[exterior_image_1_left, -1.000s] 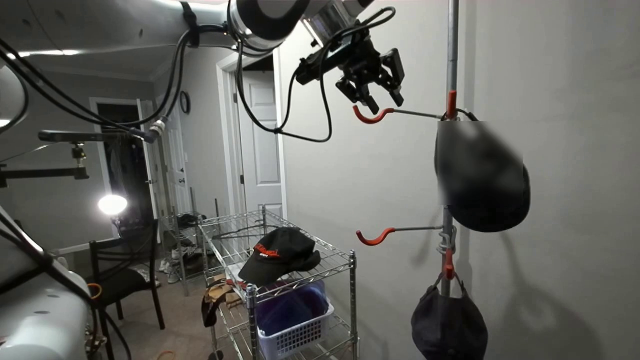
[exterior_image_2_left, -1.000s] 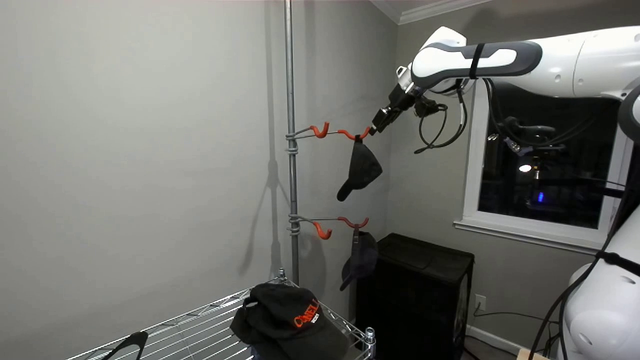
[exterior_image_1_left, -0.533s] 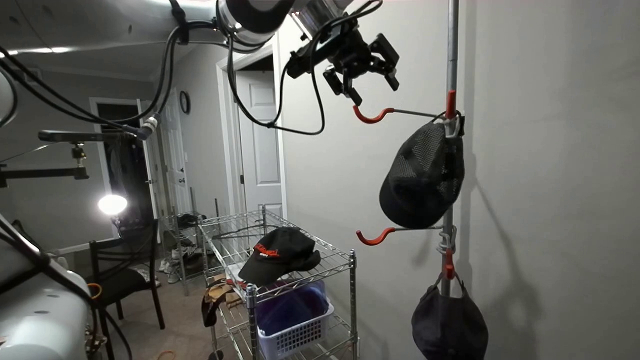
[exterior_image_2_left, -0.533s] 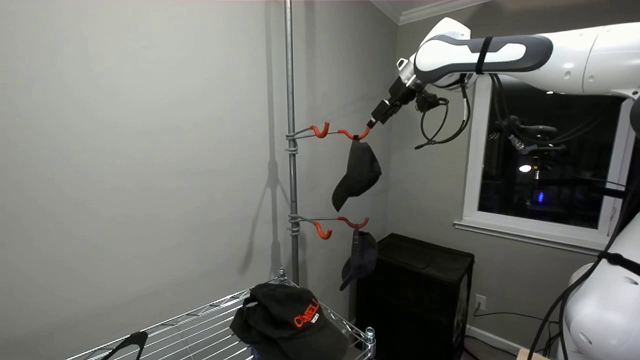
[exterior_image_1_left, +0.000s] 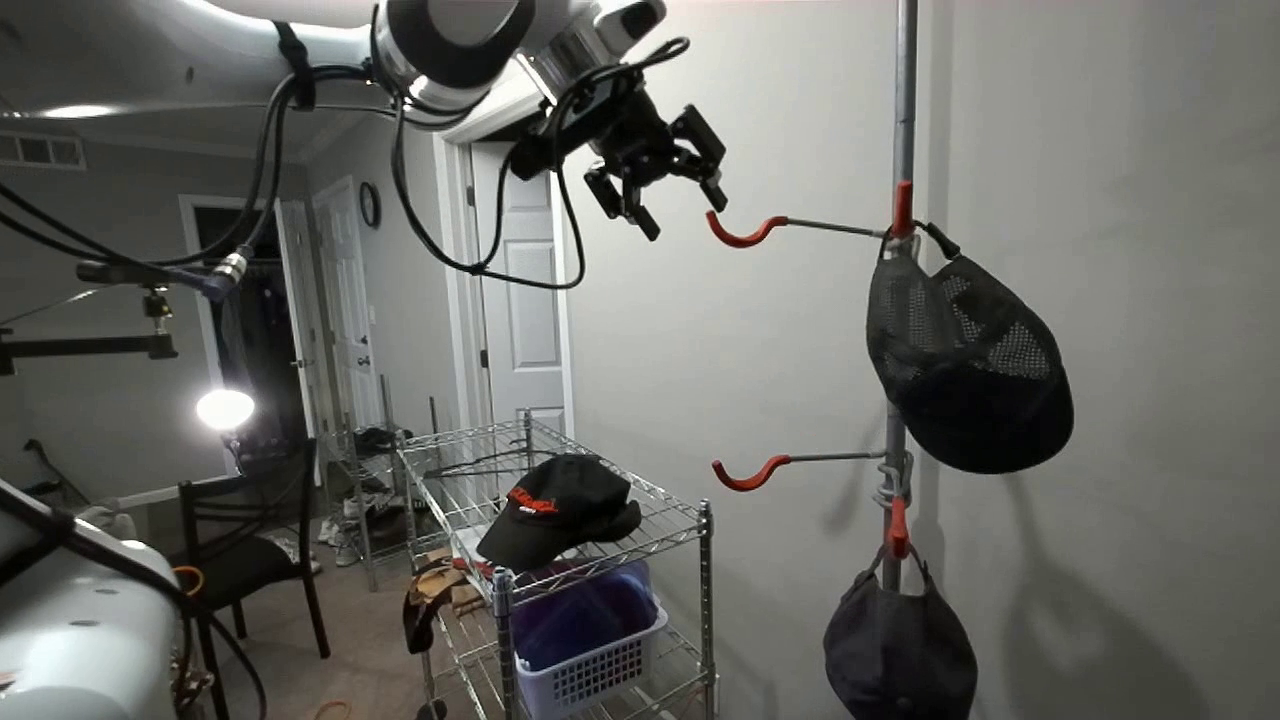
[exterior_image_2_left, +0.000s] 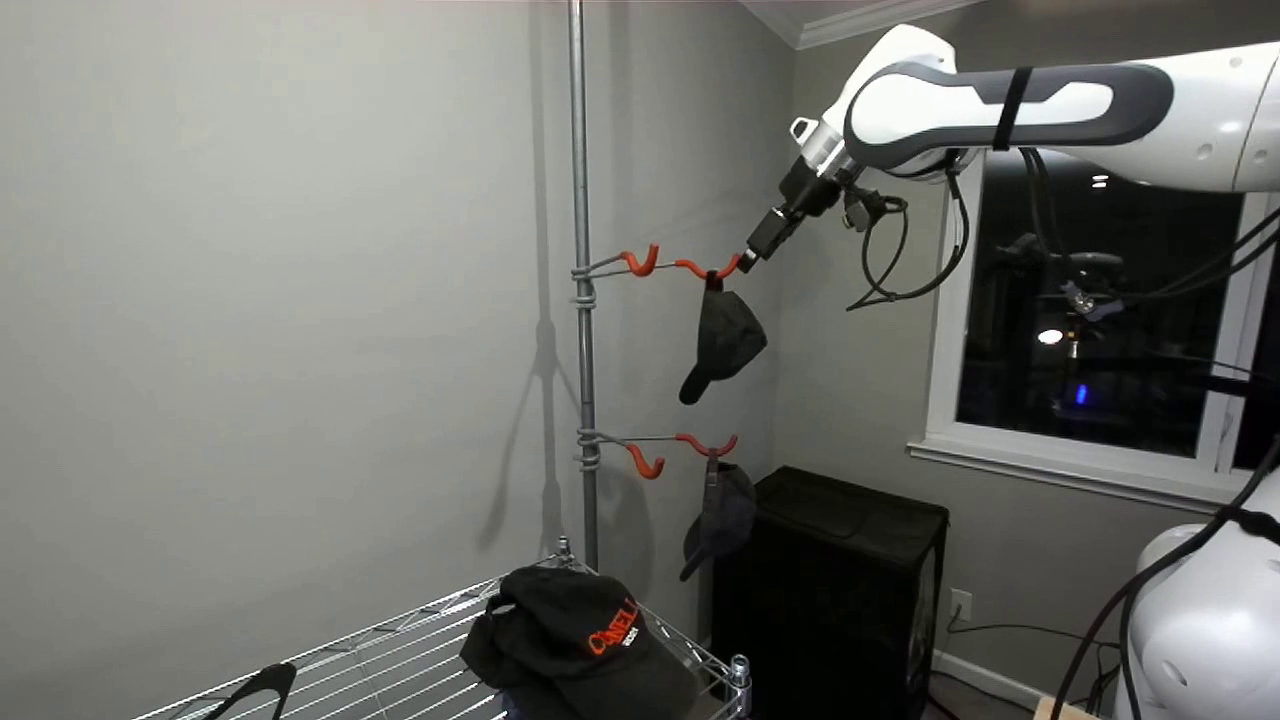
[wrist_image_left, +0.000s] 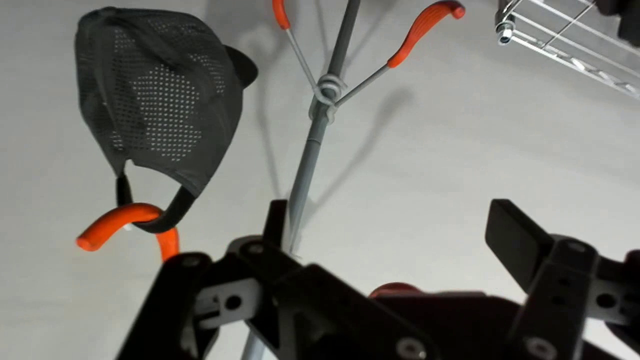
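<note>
Counting at right in an exterior view, I get one mesh baseball cap (exterior_image_1_left: 970, 385) above one dark cap (exterior_image_1_left: 900, 645), cut off below; the gripper (exterior_image_1_left: 684, 210) has jaws apart. Mid-frame in an exterior view: four orange hooks (exterior_image_2_left: 641, 270). Upper left in the wrist view hangs the mesh baseball cap; a red shape (wrist_image_left: 395, 288) is mostly hidden.

The upper cap (exterior_image_1_left: 970, 375) hangs on a hook (exterior_image_1_left: 902, 208) above the lower cap (exterior_image_1_left: 900, 640).
</note>
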